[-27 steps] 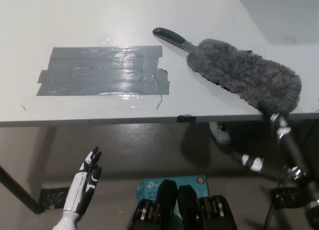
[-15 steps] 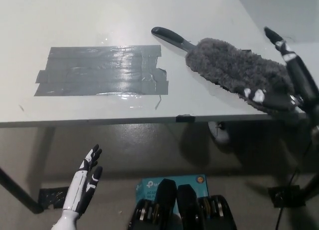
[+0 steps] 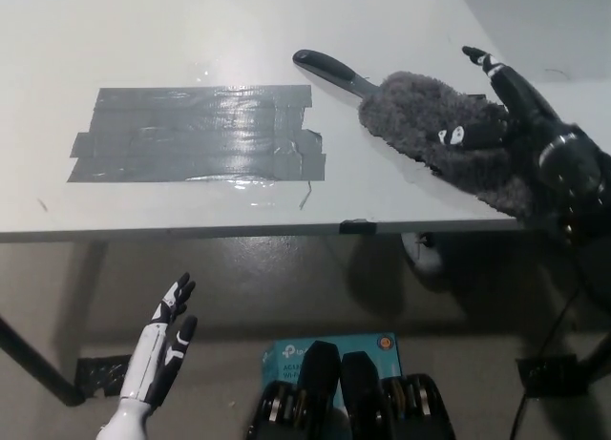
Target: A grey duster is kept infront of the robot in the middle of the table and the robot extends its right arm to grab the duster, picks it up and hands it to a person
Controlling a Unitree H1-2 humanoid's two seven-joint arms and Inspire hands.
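Observation:
A grey fluffy duster (image 3: pixel 425 127) with a black handle (image 3: pixel 329 71) lies on the white table (image 3: pixel 191 39), at its right side near the front edge. My black right hand (image 3: pixel 511 125) hovers over the duster's fluffy head, fingers spread and open, covering its right end. I cannot tell whether it touches the fluff. My white left hand (image 3: pixel 158 359) rests low at the lower left, below the table edge, open with nothing in it.
A patch of grey tape strips (image 3: pixel 196 135) is stuck on the table left of the duster. A blue box (image 3: pixel 329 349) lies on the floor under the table's front edge. A table leg (image 3: pixel 33 364) slants at the lower left.
My right arm has swung in over the duster's head. The duster and the left hand have stayed put.

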